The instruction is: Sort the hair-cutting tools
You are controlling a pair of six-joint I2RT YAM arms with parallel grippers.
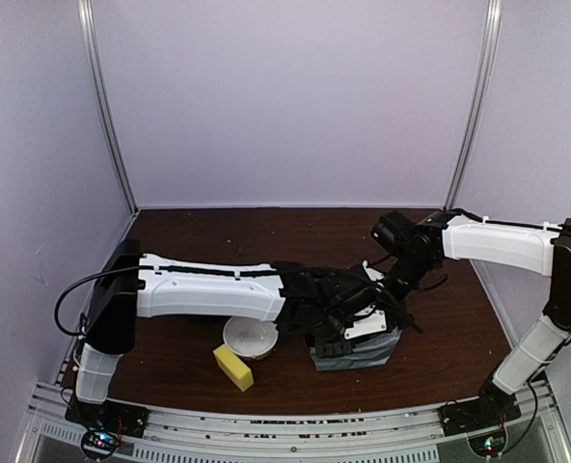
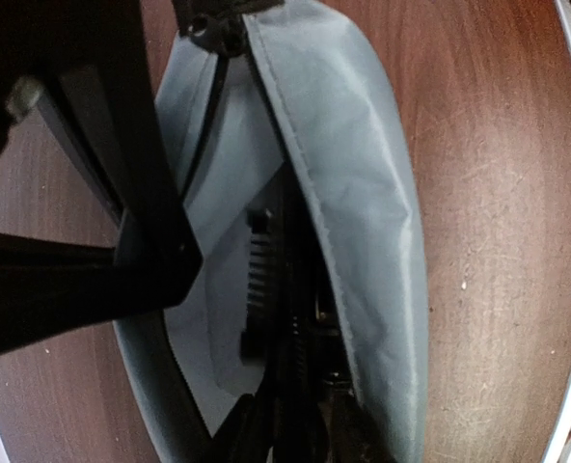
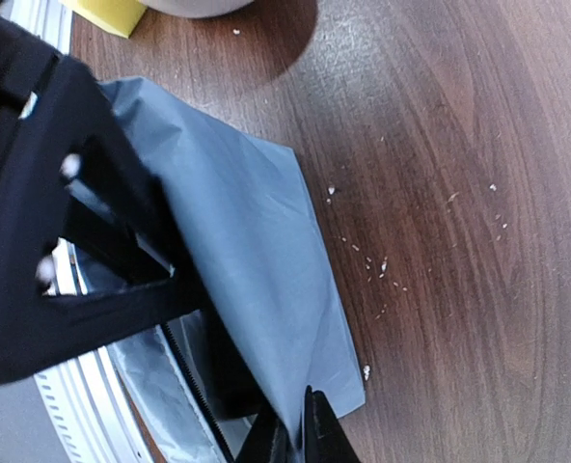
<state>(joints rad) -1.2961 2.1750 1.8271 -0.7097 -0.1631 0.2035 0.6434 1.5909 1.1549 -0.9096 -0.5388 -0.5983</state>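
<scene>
Both grippers work at the grey pouch point(image 2: 363, 193); the comb point(image 2: 257, 280) lies inside its open mouth.
Right gripper point(image 3: 295, 439) looks pinched closed on the pouch lip, holding the mouth apart. Left gripper point(image 2: 295, 434) has its tips down in the opening; I cannot tell its spread or hold. Scissors and clipper can't be made out. Best approach, as I judge it: hold the lip taut, go in along the zipper line, let go only well past the zipper, and pull straight out.

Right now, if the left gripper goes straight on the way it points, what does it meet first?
The left gripper would probably meet the inside of the open gray pouch, close beside the black comb in it. Depth is unclear, so the comb could come first.
</scene>
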